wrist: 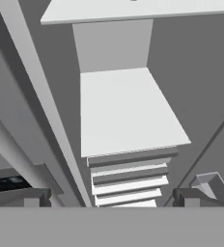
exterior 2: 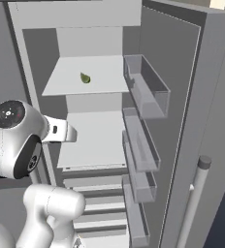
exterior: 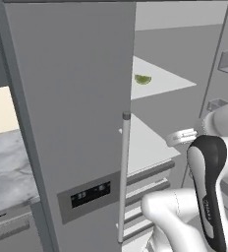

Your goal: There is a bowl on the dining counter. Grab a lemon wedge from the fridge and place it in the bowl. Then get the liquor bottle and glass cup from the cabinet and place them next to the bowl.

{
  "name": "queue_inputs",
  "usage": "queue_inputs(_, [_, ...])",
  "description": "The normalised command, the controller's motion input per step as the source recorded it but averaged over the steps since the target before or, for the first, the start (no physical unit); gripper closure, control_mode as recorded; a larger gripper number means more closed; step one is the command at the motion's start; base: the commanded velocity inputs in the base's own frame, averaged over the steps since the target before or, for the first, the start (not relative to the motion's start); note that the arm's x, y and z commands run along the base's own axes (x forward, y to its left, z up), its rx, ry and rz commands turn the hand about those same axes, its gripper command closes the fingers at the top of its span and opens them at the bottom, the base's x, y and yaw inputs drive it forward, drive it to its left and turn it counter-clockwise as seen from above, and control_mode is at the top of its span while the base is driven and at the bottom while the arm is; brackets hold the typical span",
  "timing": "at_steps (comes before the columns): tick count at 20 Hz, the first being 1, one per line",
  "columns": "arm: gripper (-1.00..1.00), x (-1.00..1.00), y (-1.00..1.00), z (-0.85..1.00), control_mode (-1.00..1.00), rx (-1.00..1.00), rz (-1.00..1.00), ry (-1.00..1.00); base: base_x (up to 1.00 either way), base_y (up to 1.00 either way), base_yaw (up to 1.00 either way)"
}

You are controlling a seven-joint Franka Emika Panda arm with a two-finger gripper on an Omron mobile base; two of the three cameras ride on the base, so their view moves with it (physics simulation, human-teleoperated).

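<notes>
Wide open and empty, the end effector (wrist: 111, 197) faced the fridge (exterior: 67, 98), its door swung aside so the lemon wedge (exterior 2: 85, 78) on the upper shelf (exterior 2: 104, 72) lay reachable

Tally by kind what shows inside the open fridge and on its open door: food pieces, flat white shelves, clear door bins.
Small yellow-green lemon wedge on the upper shelf: 1
Flat white shelves, upper and lower: 2
Clear door bins, from the top: 4
Total: 7
</notes>
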Motion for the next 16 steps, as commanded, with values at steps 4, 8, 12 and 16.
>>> queue_inputs(4, [-1.0,0.0,0.0,0.0,1.0,0.0,0.0,0.0,0.53,-0.22,0.0])
queue_inputs(8, [-1.0,0.0,0.0,0.0,1.0,0.0,0.0,0.0,0.79,-0.28,0.01])
queue_inputs(12, [-1.0,0.0,0.0,0.0,1.0,0.0,0.0,0.0,0.89,-0.43,0.03])
queue_inputs(16, [-1.0,0.0,0.0,0.0,1.0,0.0,0.0,0.0,0.99,-0.31,0.05])
